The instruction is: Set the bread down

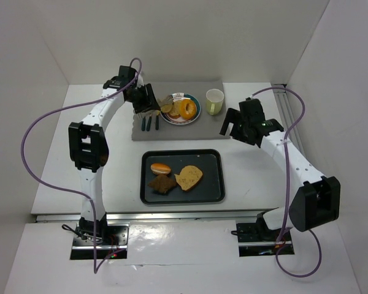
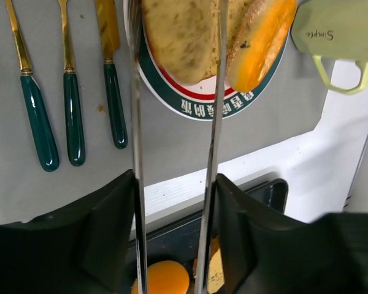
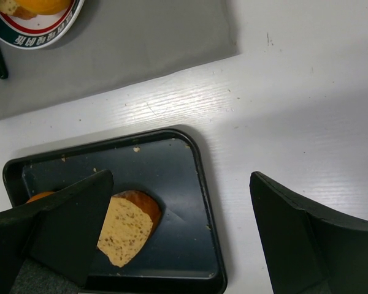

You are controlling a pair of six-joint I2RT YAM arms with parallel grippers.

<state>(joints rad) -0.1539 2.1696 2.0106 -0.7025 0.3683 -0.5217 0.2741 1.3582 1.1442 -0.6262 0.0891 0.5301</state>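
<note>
My left gripper (image 1: pixel 146 99) is partly open around a pair of thin metal tongs (image 2: pixel 135 122) that reach out over the plate (image 1: pixel 196 115). In the left wrist view the two tong blades stand either side of a speckled bread slice (image 2: pixel 178 37) lying on the plate (image 2: pixel 196 104), next to an orange ring-shaped bread (image 2: pixel 264 43). The tong tips are out of view. The black tray (image 1: pixel 211 190) holds a bun (image 1: pixel 161 168), a dark star-shaped bread (image 1: pixel 161 183) and a bread slice (image 1: pixel 188 177). My right gripper (image 1: pixel 233 125) is open and empty above the table beside the tray's right edge (image 3: pixel 208 202).
A grey mat (image 1: pixel 202 127) lies under the plate. Three green-handled pieces of cutlery (image 1: pixel 149 122) lie left of the plate. A pale green mug (image 1: pixel 214 101) stands right of it. White walls enclose the table on three sides.
</note>
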